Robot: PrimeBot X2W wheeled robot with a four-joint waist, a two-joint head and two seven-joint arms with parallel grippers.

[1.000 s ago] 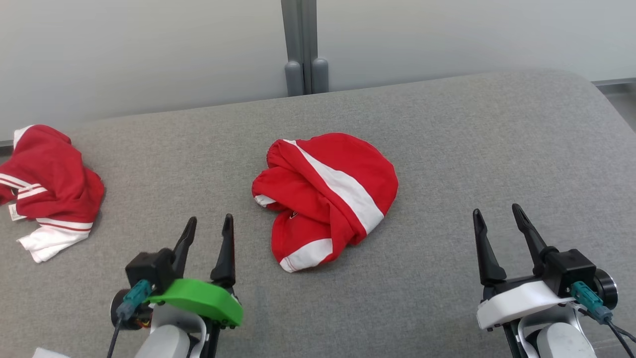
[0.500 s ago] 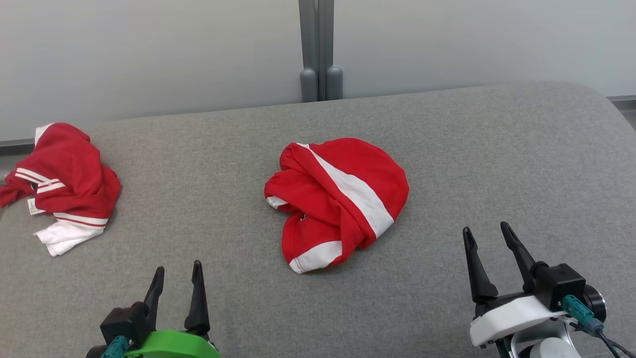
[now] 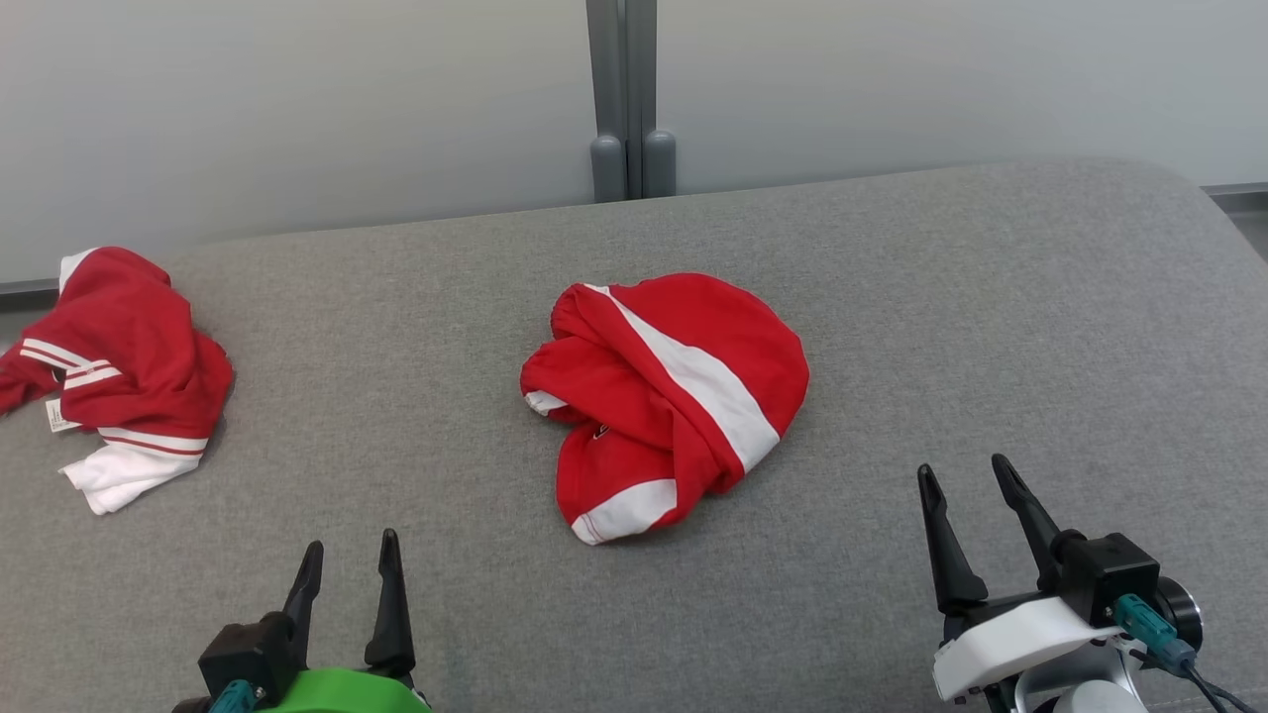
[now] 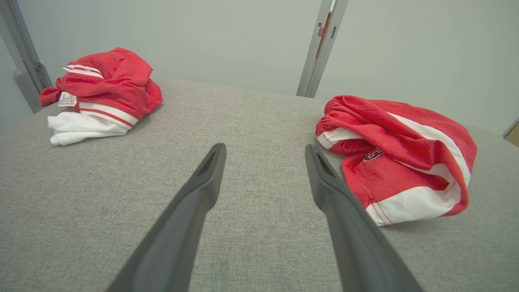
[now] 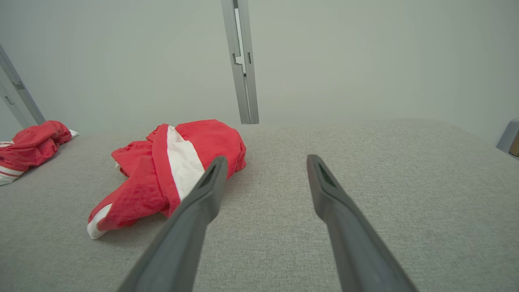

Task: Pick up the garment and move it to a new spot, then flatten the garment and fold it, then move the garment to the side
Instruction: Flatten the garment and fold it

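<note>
So the crumpled red garment (image 3: 674,396) with the white stripe is seen bunched up mid-frame on the grey fabric-covered table (image 3: 991,297). The left gripper (image 3: 352,540) at the lower left and the right gripper (image 3: 961,463) at the lower right are both spread open with nothing held, kept well apart from it. Another red-and-white heap (image 3: 119,366) is dumped at the left edge.
</note>
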